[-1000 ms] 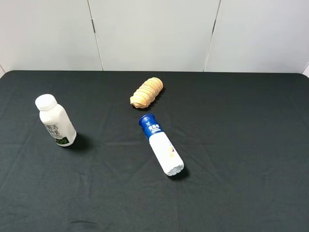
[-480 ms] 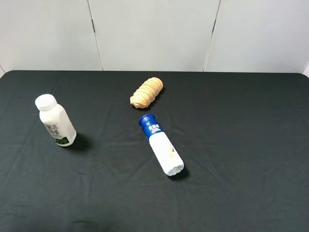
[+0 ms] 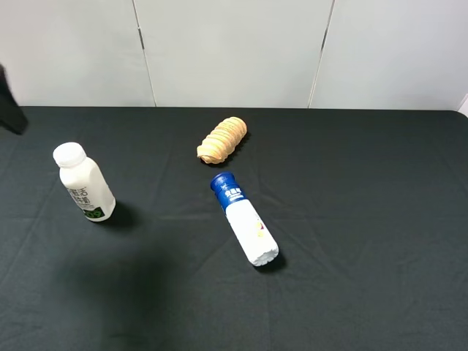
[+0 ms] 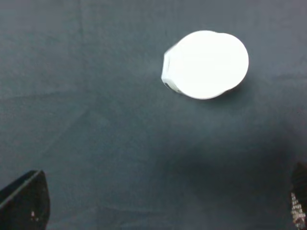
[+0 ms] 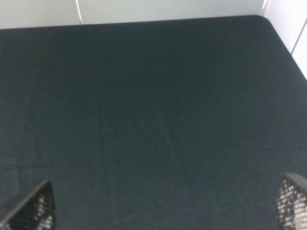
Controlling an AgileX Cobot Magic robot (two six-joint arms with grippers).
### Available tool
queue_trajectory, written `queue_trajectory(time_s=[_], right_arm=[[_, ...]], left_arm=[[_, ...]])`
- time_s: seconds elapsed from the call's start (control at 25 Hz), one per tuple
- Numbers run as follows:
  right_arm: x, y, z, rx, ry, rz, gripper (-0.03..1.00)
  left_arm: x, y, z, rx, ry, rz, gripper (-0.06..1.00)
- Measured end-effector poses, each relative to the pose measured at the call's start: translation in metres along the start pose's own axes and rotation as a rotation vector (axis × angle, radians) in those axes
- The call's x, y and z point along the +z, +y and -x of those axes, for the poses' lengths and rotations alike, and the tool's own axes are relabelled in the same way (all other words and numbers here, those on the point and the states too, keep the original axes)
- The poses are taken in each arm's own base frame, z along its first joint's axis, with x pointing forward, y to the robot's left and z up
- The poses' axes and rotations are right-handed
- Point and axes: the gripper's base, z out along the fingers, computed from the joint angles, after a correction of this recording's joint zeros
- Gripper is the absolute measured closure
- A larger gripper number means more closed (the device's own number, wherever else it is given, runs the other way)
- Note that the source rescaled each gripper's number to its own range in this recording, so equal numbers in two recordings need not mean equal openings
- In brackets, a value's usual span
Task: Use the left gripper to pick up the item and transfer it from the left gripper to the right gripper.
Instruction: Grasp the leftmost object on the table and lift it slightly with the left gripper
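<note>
Black fingers [image 4: 26, 203] of the left gripper [image 4: 163, 196] show only at the outer edges of its wrist view, spread wide with nothing but dark cloth between them, a stance suited to closing around something broad. The item [image 4: 206, 64] appears there from straight above as a bright round cap, off the line between the fingers, so the claw seems to be high over it and not yet centred. In the high view the item [image 3: 84, 183] stands upright on the left of the table [image 3: 380, 292], well apart from the blue-capped bottle [image 3: 245, 219] lying at the centre and the pastry [image 3: 223, 139] beyond it, which leaves room for a grasp. A dark shape [image 3: 10, 102] at the far left edge is probably the left arm. The right gripper [image 5: 160, 208] has its mesh-faced fingers [image 5: 31, 211] parted too, over bare cloth, seemingly ready for the handover.
</note>
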Motion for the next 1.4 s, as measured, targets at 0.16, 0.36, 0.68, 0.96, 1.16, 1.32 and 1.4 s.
queue_trajectory(time_s=[0.16,0.36,0.68,0.96,1.16,1.32,1.4], right_arm=[[0.0,0.0,0.0,0.0,0.0,0.0,-0.03],[0.0,0.0,0.0,0.0,0.0,0.0,-0.03],[0.0,0.0,0.0,0.0,0.0,0.0,-0.03],[0.0,0.0,0.0,0.0,0.0,0.0,-0.03],[0.0,0.0,0.0,0.0,0.0,0.0,-0.03],[0.0,0.0,0.0,0.0,0.0,0.0,-0.03],[0.0,0.0,0.0,0.0,0.0,0.0,-0.03]], left_arm=[[0.026,-0.013,0.018,0.065,0.076,0.039,-0.06],[0.063,-0.028,0.031,0.102,0.16,0.072,-0.06],[0.115,-0.045,0.041,0.134,0.228,0.078,-0.06],[0.143,-0.048,0.044,0.133,0.272,0.085,-0.06],[0.147,-0.048,0.045,0.132,0.261,0.084,-0.01],[0.147,-0.048,0.046,0.132,0.254,0.083,0.23],[0.147,-0.048,0.046,0.132,0.254,0.083,0.47]])
